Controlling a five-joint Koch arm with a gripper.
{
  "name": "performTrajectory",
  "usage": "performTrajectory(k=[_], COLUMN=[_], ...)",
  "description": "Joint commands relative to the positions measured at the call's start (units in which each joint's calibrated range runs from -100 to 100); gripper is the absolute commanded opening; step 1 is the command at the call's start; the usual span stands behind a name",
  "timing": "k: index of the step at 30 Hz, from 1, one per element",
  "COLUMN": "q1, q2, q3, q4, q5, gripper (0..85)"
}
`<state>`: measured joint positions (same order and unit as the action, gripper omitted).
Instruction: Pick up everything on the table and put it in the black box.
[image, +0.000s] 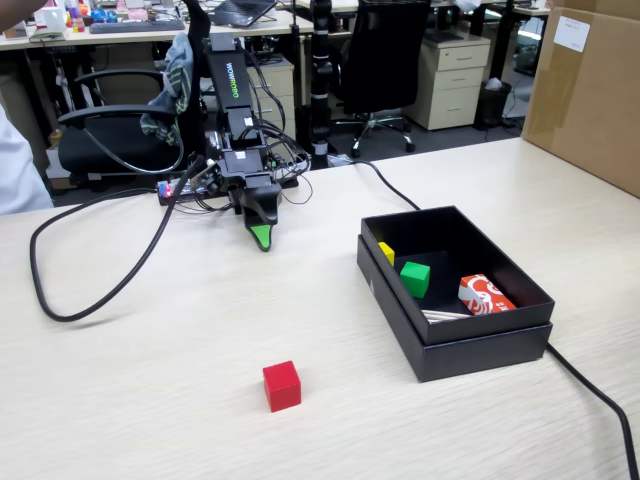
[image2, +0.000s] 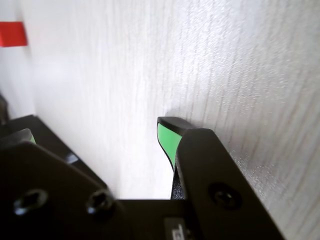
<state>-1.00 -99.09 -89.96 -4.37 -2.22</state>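
Note:
A small solid-red cube sits alone on the beige table, near the front. In the wrist view the red cube shows at the top left edge. My gripper hangs low over the table's far side, well behind the cube and left of the black box. In the wrist view my gripper is open, its green-padded fingertips wide apart with bare table between them and nothing held.
In the box lie a green cube, a yellow piece and a red-and-white packet. A black cable loops across the left of the table, and another cable runs past the box. A brown carton stands at the far right.

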Motion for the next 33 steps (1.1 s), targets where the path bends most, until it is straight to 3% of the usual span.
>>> performTrajectory(k=[1,7,10,15,33], q1=[-0.3,-0.3,-0.4,-0.6,-2.0], q2=[0.8,5.5,17.1,31.0,88.0], q3=[6.5,24.9,46.9,66.6,121.7], q4=[-9.8,-27.0,-39.0,-47.9,-51.4], q5=[0.2,1.0,1.1,1.1,0.8], gripper=[47.9,47.7,47.5,47.3,44.5])
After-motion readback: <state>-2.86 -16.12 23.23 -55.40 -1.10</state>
